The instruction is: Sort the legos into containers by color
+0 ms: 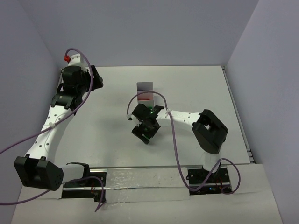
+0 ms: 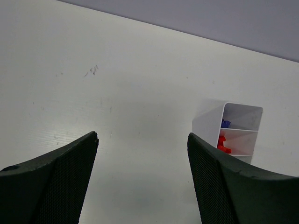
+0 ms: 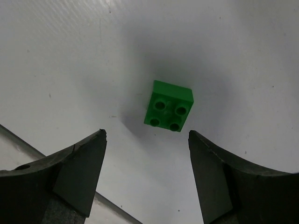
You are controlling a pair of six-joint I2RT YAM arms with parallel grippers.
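Observation:
A green four-stud lego (image 3: 169, 106) lies on the white table just beyond my right gripper (image 3: 146, 133), centred between its fingertips. That gripper is open and empty; in the top view it (image 1: 144, 132) hangs over the table's middle and hides the brick. The white three-compartment tray (image 1: 145, 87) stands just behind it. In the left wrist view the tray (image 2: 208, 122) holds a dark blue lego (image 2: 225, 123) in one compartment and red legos (image 2: 222, 143) in the one beside it. My left gripper (image 2: 142, 136) is open and empty, far left of the tray (image 1: 96, 78).
A seam or strip (image 3: 28, 148) at the table's near edge runs across the lower left of the right wrist view. Grey walls close the table at the back and sides. Purple cables (image 1: 174, 135) loop off both arms.

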